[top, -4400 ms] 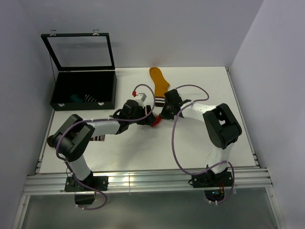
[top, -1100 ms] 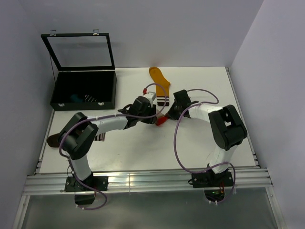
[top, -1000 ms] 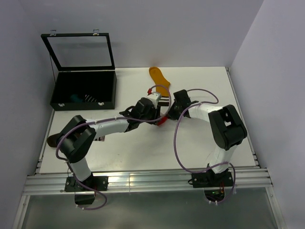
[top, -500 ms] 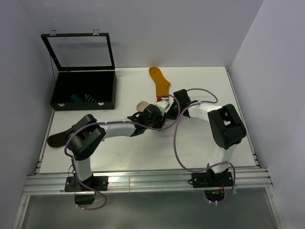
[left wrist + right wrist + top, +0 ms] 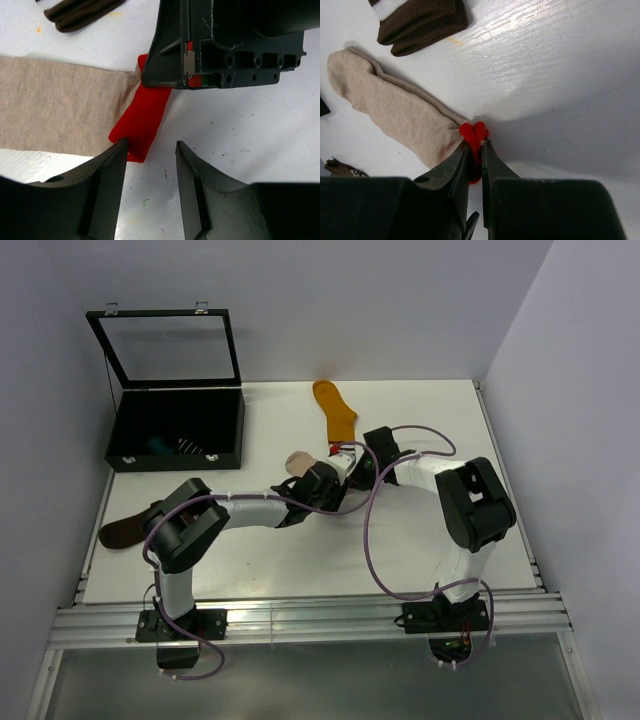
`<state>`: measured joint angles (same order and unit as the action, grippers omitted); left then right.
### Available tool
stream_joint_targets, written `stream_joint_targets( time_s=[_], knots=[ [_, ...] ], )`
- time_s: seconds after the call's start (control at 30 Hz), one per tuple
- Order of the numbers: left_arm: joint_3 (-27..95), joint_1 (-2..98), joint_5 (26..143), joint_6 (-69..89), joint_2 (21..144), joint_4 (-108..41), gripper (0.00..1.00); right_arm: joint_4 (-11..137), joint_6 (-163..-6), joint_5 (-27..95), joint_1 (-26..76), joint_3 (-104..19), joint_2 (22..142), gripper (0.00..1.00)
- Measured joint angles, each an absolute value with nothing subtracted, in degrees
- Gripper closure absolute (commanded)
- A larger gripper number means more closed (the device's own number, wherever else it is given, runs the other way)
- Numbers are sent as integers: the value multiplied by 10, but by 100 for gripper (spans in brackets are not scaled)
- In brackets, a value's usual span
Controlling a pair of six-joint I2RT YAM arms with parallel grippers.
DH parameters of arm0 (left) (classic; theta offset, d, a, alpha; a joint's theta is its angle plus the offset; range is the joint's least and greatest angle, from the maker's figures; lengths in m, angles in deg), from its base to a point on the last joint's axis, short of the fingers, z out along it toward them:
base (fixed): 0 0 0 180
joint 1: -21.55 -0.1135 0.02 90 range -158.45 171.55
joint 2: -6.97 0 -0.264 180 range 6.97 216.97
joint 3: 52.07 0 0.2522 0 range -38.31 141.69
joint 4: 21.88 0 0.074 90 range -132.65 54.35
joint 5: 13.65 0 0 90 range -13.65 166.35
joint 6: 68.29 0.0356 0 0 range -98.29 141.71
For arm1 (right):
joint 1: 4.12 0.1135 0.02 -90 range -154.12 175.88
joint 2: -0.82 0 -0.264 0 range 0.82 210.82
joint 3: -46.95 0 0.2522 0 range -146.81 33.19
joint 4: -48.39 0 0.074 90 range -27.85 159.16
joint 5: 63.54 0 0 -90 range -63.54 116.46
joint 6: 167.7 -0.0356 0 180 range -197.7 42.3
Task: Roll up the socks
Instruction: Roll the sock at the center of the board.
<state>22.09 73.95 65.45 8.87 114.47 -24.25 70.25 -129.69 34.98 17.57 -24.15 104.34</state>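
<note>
White tabletop (image 5: 300,560) is bearing the beige sock (image 5: 395,117) midway between its side edges; right gripper (image 5: 476,147) is pinching its red end (image 5: 142,120), anchoring it; left gripper (image 5: 150,150) is hovering open-jawed alongside, probably to regrip.

beige sock (image 5: 395,117): plain tan, flat and stretched out on the table; its red end is bunched and pinched in the right gripper (image 5: 475,146).
mustard sock (image 5: 335,412): flat, toe toward the far edge; its brown, white-striped cuff lies near the beige sock, apart from it.
brown sock (image 5: 122,532): flat by the table's left edge, partly hidden.
dark teal sock (image 5: 157,446): inside the open black case (image 5: 175,462).
striped sock (image 5: 186,445): beside it there.
</note>
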Motion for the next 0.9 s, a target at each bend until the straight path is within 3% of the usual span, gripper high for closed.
stream_joint_targets(
  time_s=[0.9],
  knots=[
    [221,753,625,115,1144,-232,51,699,-1296,360,176,-248,1052,100]
  ],
)
